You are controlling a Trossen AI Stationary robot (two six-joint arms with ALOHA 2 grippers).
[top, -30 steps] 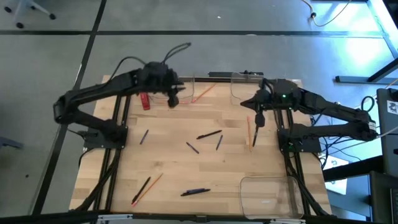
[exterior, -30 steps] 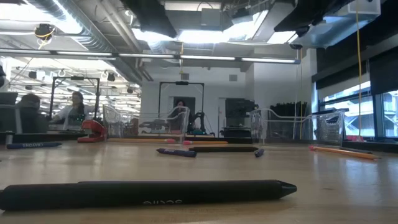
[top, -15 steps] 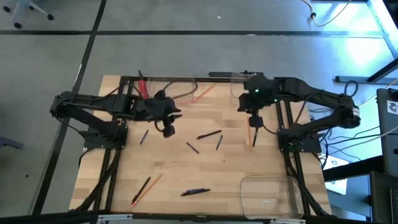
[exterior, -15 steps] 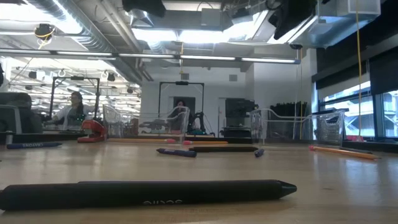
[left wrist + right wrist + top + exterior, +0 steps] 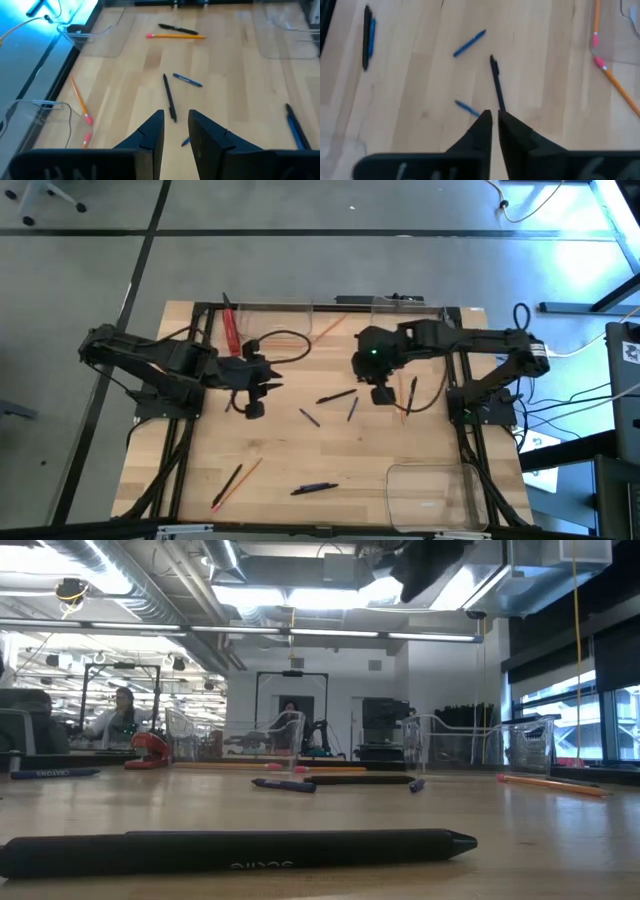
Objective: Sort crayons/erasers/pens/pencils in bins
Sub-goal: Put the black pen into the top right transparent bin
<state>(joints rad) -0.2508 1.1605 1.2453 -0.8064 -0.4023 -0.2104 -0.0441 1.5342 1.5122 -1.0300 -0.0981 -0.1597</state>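
Left gripper (image 5: 253, 409) hangs over the table's (image 5: 280, 445) left-middle, at about 9 o'clock from centre; its fingers (image 5: 150, 134) stand slightly apart with nothing between them. Right gripper (image 5: 381, 394) hangs right of centre, around 3 o'clock; its fingers (image 5: 480, 126) show only a thin gap and hold nothing. Just beyond them lies a black pen (image 5: 496, 82), with two short blue pens (image 5: 469, 43) near it. More pens at centre (image 5: 336, 396); a dark pen (image 5: 313, 488) sits at 6 o'clock. A pencil (image 5: 236, 484) lies beside a black pen at 7 o'clock, and another pencil (image 5: 326, 330) sits at 12 o'clock by the far clear bins (image 5: 395, 304). The third bin (image 5: 434, 494) sits at 5 o'clock, nothing visible in it. A red bar (image 5: 231, 332) lies at 11 o'clock. Low view: a long black pen (image 5: 235, 848) lies right in front of the camera.
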